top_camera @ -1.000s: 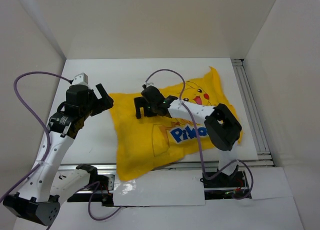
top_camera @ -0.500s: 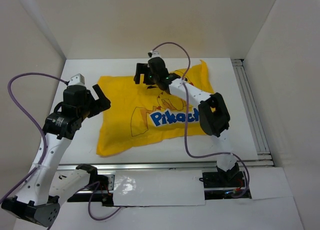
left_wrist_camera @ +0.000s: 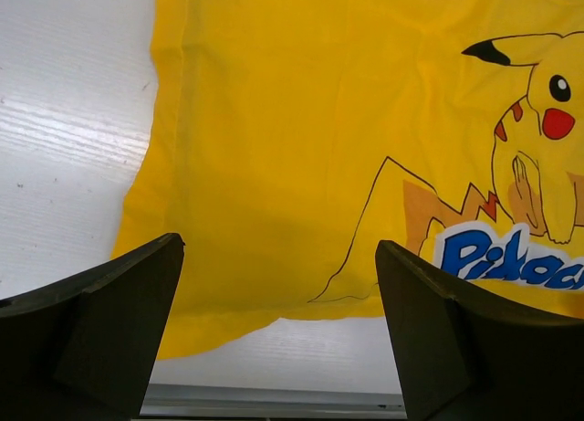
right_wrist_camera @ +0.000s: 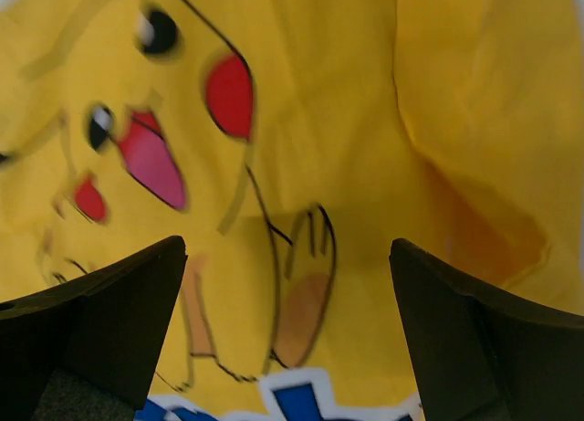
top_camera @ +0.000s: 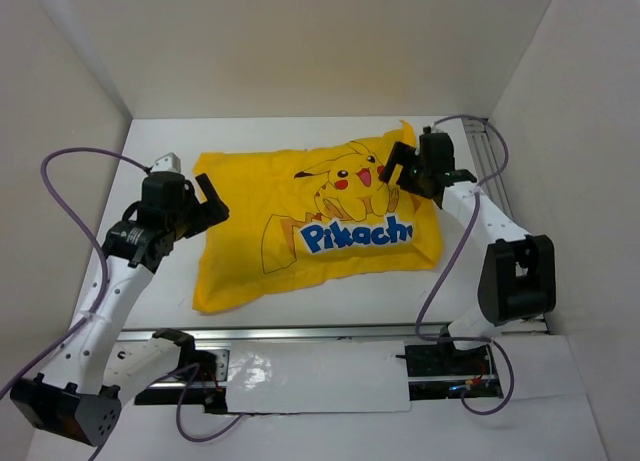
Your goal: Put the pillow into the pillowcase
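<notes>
The yellow pillowcase (top_camera: 300,221) lies spread on the white table, Pikachu print and blue lettering facing up. No cream-white pillow shows in any view. My left gripper (top_camera: 207,203) is open and empty at the case's left edge. In the left wrist view, its gripper (left_wrist_camera: 278,334) hovers over the case's (left_wrist_camera: 292,138) near-left corner and bare table. My right gripper (top_camera: 396,165) is open and empty above the case's far right corner. In the right wrist view, its gripper (right_wrist_camera: 287,334) hangs over the printed Pikachu on the case (right_wrist_camera: 365,120), which is blurred.
A metal rail (top_camera: 500,211) runs along the table's right side and another (top_camera: 330,331) along the front edge. White walls close in the left, back and right. Purple cables (top_camera: 70,171) loop off both arms.
My right arm swung from the case's far middle edge to its far right corner. The pillowcase slid away from the front edge and now lies flatter. My left gripper shifted slightly.
</notes>
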Available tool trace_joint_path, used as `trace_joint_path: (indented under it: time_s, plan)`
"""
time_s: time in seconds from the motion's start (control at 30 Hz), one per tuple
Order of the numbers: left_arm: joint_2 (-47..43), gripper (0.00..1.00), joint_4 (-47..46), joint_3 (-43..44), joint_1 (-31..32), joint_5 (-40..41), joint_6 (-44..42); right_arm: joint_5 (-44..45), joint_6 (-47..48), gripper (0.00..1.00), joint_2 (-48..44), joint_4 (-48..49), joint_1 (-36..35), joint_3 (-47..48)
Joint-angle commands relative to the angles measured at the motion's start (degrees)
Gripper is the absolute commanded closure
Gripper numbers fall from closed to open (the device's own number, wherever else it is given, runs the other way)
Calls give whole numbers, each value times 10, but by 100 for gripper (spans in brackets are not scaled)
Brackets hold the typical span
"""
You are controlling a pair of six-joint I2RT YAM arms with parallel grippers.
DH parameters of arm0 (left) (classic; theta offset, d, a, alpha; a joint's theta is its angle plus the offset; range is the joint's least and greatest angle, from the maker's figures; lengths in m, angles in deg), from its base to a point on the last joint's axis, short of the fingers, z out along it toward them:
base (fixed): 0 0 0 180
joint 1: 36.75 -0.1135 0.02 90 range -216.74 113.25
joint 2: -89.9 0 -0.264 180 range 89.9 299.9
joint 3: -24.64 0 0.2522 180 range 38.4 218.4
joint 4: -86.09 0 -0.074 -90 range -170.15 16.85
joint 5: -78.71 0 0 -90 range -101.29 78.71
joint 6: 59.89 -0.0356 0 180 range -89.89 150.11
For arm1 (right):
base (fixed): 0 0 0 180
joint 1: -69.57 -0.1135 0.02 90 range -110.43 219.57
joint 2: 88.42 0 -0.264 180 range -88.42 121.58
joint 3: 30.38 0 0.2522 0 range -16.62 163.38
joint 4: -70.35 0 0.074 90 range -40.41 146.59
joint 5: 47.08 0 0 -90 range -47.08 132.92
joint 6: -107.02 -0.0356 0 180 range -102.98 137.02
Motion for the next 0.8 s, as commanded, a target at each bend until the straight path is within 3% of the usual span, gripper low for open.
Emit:
trace_joint_path:
  time_s: [0.0, 0.07, 0.17, 0.2, 0.27, 0.4, 0.57, 0.77]
  plan:
    - [17, 0, -37, -2, 2, -7, 5, -105, 6, 0, -8, -49, 35, -59]
    - [22, 0, -37, -2, 2, -7, 5, -105, 6, 0, -8, -70, 67, -59]
    - [22, 0, -37, -2, 2, -7, 5, 1, 5, 0, -18, -113, 117, -46]
    - [22, 0, -37, -2, 2, -1, 5, 89, 5, 0, -26, -131, 124, -46]
    - [16, 0, -37, -7, 2, -1, -1, 138, 0, 0, -49, -143, 149, -35]
    - [5, 0, -37, -13, 2, 12, -1, 125, 22, 0, -81, -144, 172, -16]
    - [5, 0, -37, -13, 2, 12, -1, 11, 54, 0, -125, -91, 153, -21]
    - [11, 0, -37, -2, 2, 5, 5, 38, 82, 0, -130, -106, 107, -16]
